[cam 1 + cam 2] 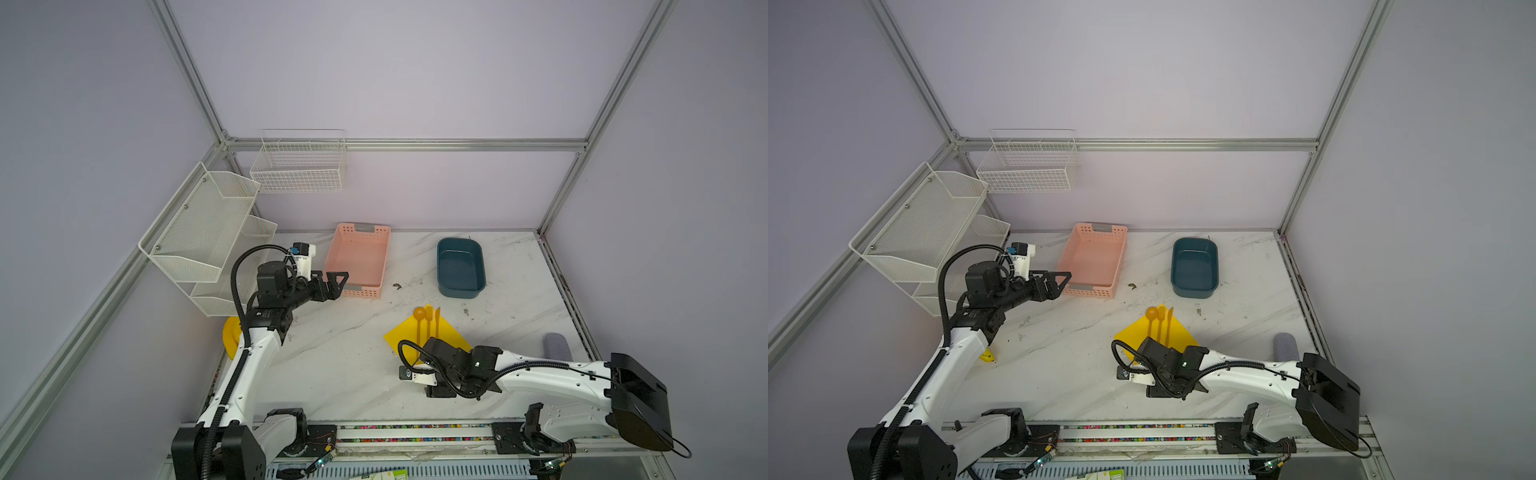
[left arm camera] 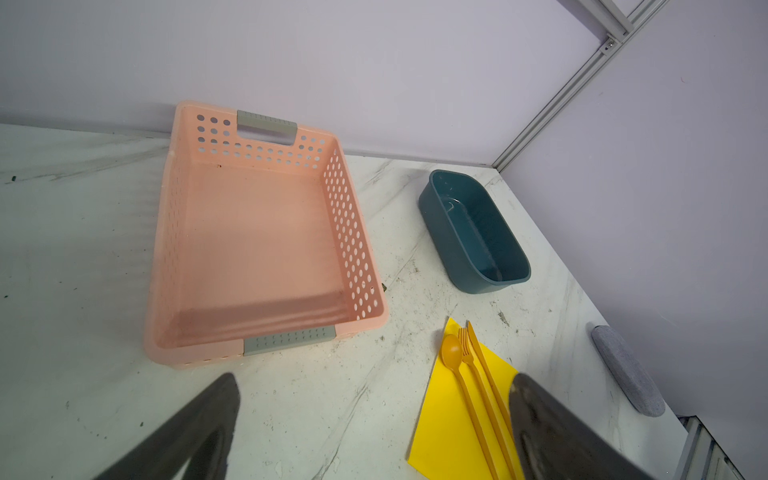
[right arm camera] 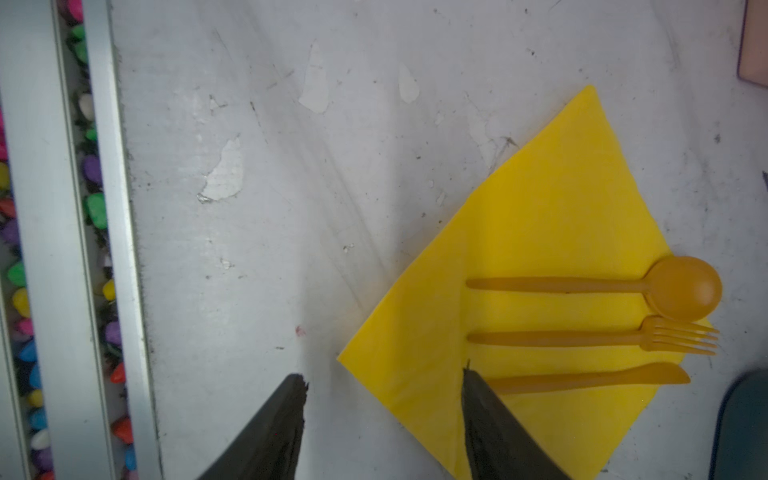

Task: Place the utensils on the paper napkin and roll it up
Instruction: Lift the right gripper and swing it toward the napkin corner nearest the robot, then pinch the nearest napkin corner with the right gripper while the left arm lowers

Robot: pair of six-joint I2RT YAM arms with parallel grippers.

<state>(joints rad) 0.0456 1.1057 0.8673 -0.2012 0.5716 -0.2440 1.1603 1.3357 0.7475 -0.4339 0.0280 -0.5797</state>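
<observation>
The paper napkin (image 1: pixel 451 338) (image 3: pixel 540 232) lies flat as a yellow diamond on the marble table. On it lie the utensils side by side, heads pointing away from the front: spoon (image 1: pixel 419 312) (image 3: pixel 681 289), fork (image 3: pixel 582 337) and knife (image 3: pixel 602 378). My right gripper (image 3: pixel 384 374) hangs open just above the napkin's near corner, one finger over the bare table and the other over the knife's handle end. In both top views the wrist hides its fingers. My left gripper (image 1: pixel 336 282) (image 2: pixel 374 382) is open and empty in the air beside the pink basket.
A pink perforated basket (image 1: pixel 357 259) and a teal tub (image 1: pixel 460 268) stand at the back. A grey roll (image 1: pixel 557 345) lies by the right edge. Yellow bananas (image 1: pixel 230 336) show behind the left arm. White wire racks (image 1: pixel 199 241) hang on the left wall.
</observation>
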